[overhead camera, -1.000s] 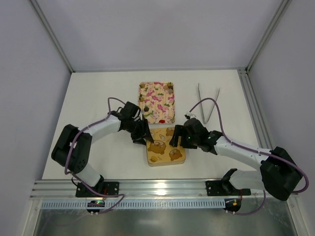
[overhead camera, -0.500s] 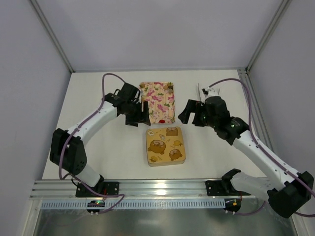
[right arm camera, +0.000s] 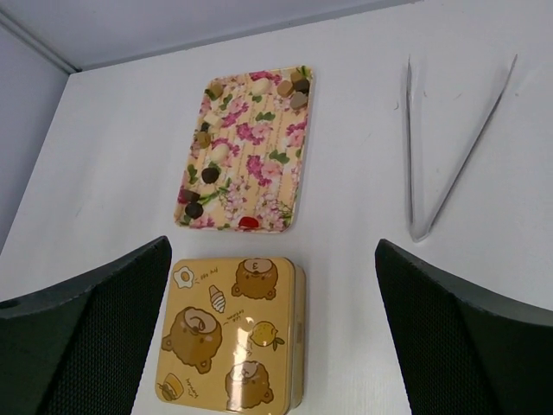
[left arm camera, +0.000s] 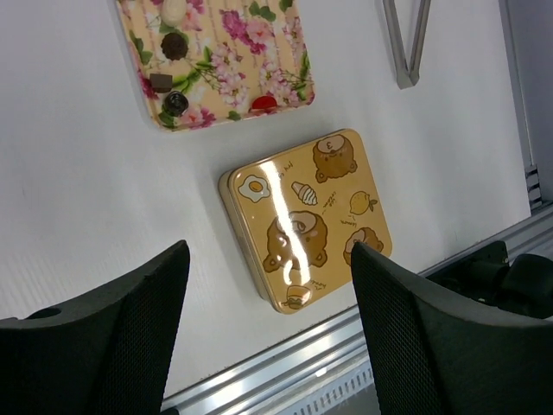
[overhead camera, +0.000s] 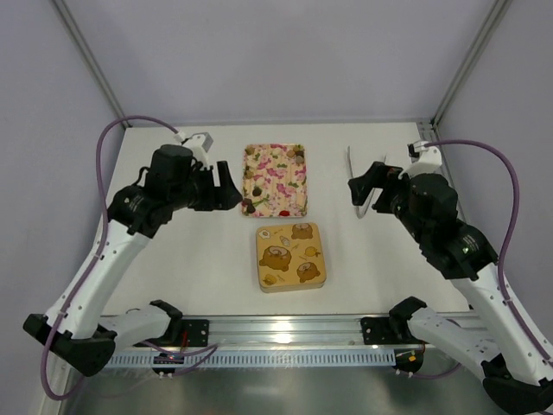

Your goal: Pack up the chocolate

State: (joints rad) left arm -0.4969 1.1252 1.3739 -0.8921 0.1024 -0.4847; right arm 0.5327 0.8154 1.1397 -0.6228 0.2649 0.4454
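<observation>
The chocolates (overhead camera: 251, 204) lie on the pink-and-cream floral tray (overhead camera: 278, 183): dark rounds near its left corner, a red one (left arm camera: 264, 104) at its near edge, more at the far end (right arm camera: 298, 86). The gold-brown box (overhead camera: 291, 257) sits in front of the tray with its bear-print lid on, so its inside is hidden. My left gripper (overhead camera: 226, 190) is open and empty, raised to the left of the tray. My right gripper (overhead camera: 363, 188) is open and empty, raised over the right side. Both wrist views look down on the box (left arm camera: 307, 216) (right arm camera: 229, 333) from well above.
Metal tongs (overhead camera: 365, 181) lie on the white table to the right of the tray and also show in the right wrist view (right arm camera: 449, 147). An aluminium rail (overhead camera: 285, 333) runs along the near edge. Frame posts stand at the back corners.
Both grippers were down at the box's left and right sides one second ago. They have since lifted and drawn apart, left arm to the left, right arm to the right. The box stays put.
</observation>
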